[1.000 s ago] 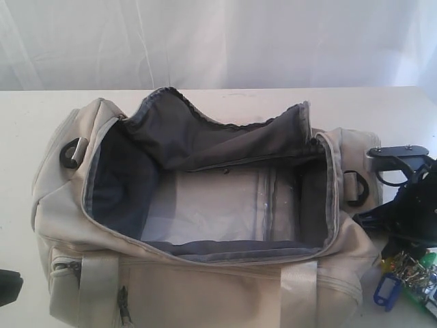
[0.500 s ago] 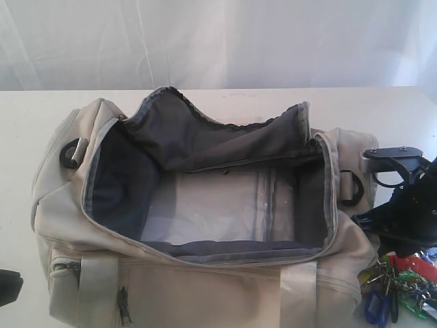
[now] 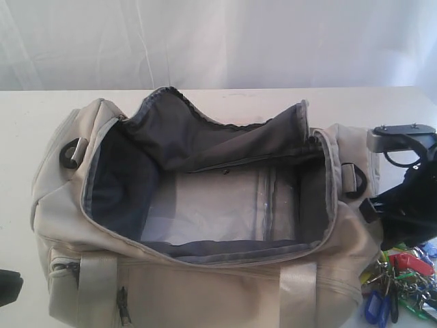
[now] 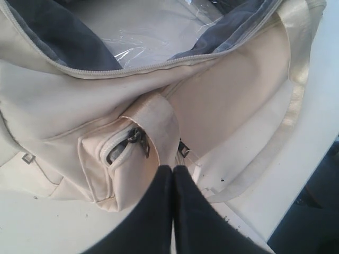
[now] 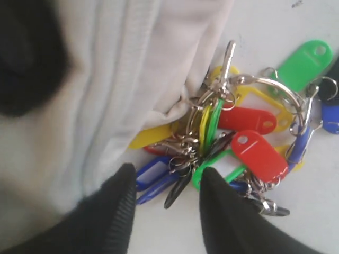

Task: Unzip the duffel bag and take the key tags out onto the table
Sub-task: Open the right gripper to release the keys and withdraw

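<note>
Your duffel bag (image 3: 205, 294) sits unzipped and wide open on the table (image 3: 27, 109). There is bare white table behind it and to its left, so you have room there. The right side is tight: the key tags (image 3: 403, 287) lie on the table right against the bag's right end. Your right end effector (image 5: 167, 177) hangs just over them, fingers apart, holding nothing. Your left end effector (image 4: 172, 169) is pinched closed and empty, close by the bag's front pocket (image 4: 114, 159). Since a second ago, the right arm has lifted a little and the tags have spread out.
</note>
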Controlling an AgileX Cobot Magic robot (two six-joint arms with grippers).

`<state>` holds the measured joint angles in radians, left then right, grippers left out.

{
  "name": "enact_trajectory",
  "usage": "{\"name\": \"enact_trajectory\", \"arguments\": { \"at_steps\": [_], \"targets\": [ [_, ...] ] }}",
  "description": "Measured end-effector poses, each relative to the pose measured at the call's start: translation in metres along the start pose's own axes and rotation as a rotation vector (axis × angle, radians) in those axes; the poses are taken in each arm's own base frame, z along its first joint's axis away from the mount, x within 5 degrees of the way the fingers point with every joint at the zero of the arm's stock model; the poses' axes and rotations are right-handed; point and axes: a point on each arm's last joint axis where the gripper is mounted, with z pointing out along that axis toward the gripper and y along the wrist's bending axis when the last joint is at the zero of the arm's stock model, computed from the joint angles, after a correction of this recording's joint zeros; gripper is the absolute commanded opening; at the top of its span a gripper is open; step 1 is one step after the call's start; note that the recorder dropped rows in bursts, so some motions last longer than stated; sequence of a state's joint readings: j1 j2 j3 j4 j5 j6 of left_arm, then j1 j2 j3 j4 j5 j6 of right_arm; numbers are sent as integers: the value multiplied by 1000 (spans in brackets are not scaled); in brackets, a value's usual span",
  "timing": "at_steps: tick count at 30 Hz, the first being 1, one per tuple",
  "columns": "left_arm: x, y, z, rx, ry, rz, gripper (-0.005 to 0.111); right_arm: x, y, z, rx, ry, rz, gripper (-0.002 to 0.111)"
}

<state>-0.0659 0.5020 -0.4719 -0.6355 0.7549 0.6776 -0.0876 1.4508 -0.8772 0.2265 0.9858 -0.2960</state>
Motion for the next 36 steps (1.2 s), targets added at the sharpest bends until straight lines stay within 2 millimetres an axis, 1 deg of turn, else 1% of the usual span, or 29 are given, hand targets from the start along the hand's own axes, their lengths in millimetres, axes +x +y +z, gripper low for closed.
{"name": "enact_trajectory", "arguments": {
  "at_steps": [4,6,11,14,24,30,36],
  "targets": [
    [0,0,0,0,0,0,0,9,7,-25,12,-83,-11,7],
    [0,0,0,0,0,0,0,15,10,-39,20,-136,-23,0],
    [0,0,0,-4,-4,0,0,31,19,-71,46,-285,-46,0],
    [-1,1,0,-9,-8,2,0,41,23,-84,73,-409,-55,0],
    [-4,4,0,-41,-44,11,0,84,34,-107,112,-705,-85,0],
    [-5,4,0,-48,-52,10,0,105,44,-110,92,-860,-169,0],
    [-9,9,-1,-98,-97,12,0,118,51,-115,74,-965,-236,0]
  ]
}}
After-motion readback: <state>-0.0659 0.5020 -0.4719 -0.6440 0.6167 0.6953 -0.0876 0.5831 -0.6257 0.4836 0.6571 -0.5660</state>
